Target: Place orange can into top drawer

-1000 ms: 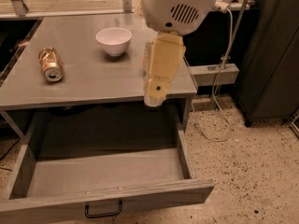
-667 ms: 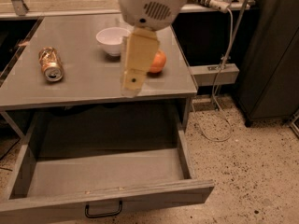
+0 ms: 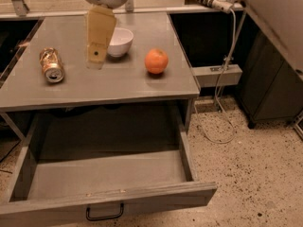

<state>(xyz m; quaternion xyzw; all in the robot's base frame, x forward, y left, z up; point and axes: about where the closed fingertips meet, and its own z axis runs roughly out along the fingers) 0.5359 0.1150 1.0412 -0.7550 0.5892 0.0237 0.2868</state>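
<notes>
The orange can [image 3: 50,65] lies on its side at the left of the grey tabletop [image 3: 118,86], silver end toward the front. The top drawer [image 3: 104,174] stands pulled out below the tabletop, with nothing in it, and a small black handle [image 3: 104,213] on its front panel. My gripper [image 3: 97,56] hangs over the middle of the tabletop, to the right of the can and just left of the white bowl. It holds nothing that I can see.
A white bowl [image 3: 118,41] and a round orange fruit [image 3: 156,61] sit on the tabletop right of the gripper. A white cable [image 3: 227,79] hangs beside the table's right side. Dark cabinets [image 3: 274,79] stand at the right. The floor is speckled.
My gripper has moved left across the tabletop, from in front of the orange fruit toward the can. The fruit now shows fully. The can and drawer have not moved.
</notes>
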